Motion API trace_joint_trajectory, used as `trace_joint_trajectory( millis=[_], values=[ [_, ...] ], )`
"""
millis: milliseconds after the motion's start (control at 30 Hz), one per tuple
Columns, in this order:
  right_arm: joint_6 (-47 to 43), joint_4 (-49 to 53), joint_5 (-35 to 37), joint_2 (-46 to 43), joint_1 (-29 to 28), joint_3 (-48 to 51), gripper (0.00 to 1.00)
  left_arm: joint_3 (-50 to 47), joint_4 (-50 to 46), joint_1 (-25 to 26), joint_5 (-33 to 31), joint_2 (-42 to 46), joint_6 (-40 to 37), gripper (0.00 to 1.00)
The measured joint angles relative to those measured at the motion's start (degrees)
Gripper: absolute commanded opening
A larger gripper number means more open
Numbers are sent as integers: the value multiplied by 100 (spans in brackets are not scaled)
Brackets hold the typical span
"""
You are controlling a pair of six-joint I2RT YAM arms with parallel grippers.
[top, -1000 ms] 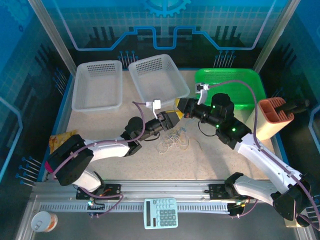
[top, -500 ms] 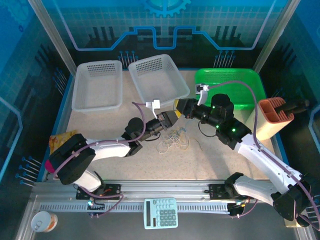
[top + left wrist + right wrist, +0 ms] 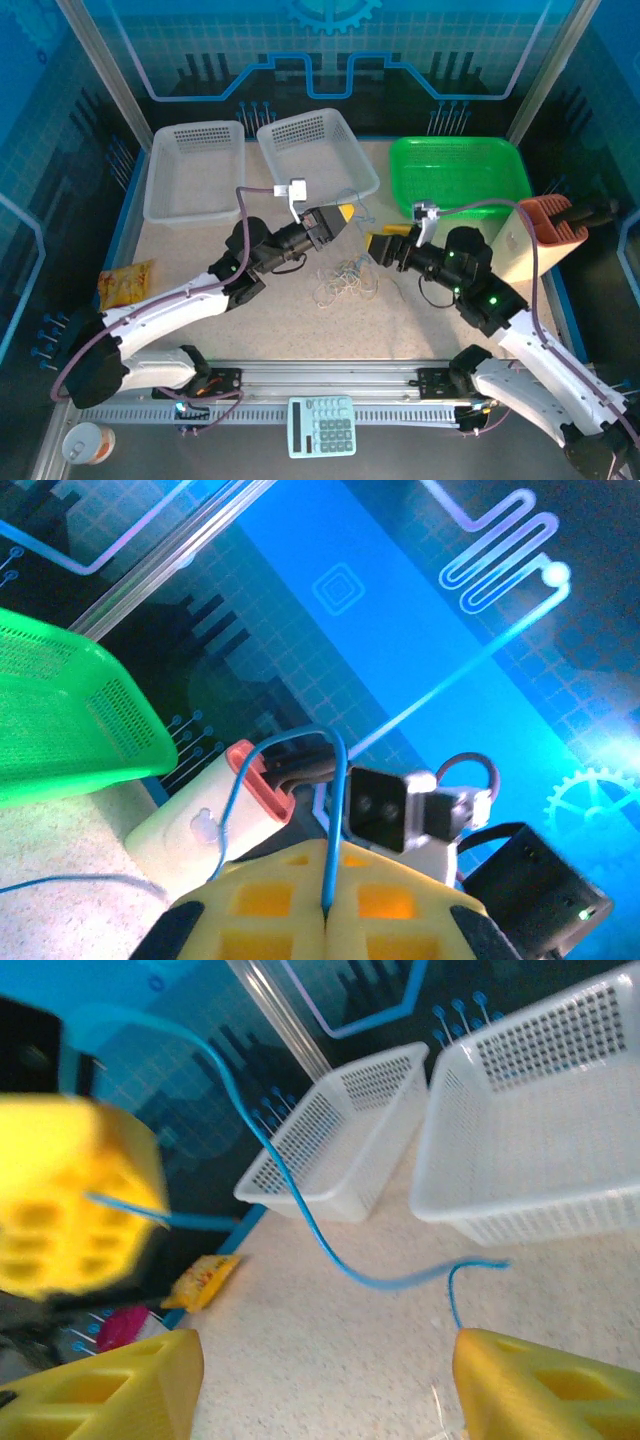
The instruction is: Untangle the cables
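1. My left tool point(image 3: 338, 214) is pressed together on the blue cable point(image 3: 335, 810) and holds it raised above the table point(image 3: 200, 260).
2. The blue cable's long axis slants down from that pinch toward the tangled cables point(image 3: 343, 282), which lie on the table between both arms.
3. My right tool point(image 3: 325, 1370) is spread and holds nothing. The strand crosses just ahead of it, so I judge this arm the nearer one to its free end.

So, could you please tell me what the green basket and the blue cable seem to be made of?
Green basket: likely moulded plastic, glossy, with perforated walls. Blue cable: thin flexible cord, probably plastic-sheathed, since it loops smoothly.
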State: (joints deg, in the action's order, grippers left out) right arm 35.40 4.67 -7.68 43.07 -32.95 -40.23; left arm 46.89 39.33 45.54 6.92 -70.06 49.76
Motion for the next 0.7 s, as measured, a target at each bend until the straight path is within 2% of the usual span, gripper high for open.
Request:
trace_joint_trajectory(
  millis=[167,400,467,567,633,700],
  values=[
    [-72,-133,168,352,0,590,80,321,-584,0,66,0,-17,0],
    [-173,-713,420,1220,-4,750,80,660,-918,0,199,-4,94,0],
    [-190,-942,426,1541,-11,743,77,743,-966,0,236,-7,127,0],
    [-199,-1163,424,2020,-20,682,51,885,-1051,0,280,-7,157,0],
    [-223,-1281,431,2271,-33,647,26,988,-1078,0,319,-7,208,0],
    [-234,-1370,428,2406,-37,636,5,1095,-1108,0,348,-7,271,0]
  ],
)
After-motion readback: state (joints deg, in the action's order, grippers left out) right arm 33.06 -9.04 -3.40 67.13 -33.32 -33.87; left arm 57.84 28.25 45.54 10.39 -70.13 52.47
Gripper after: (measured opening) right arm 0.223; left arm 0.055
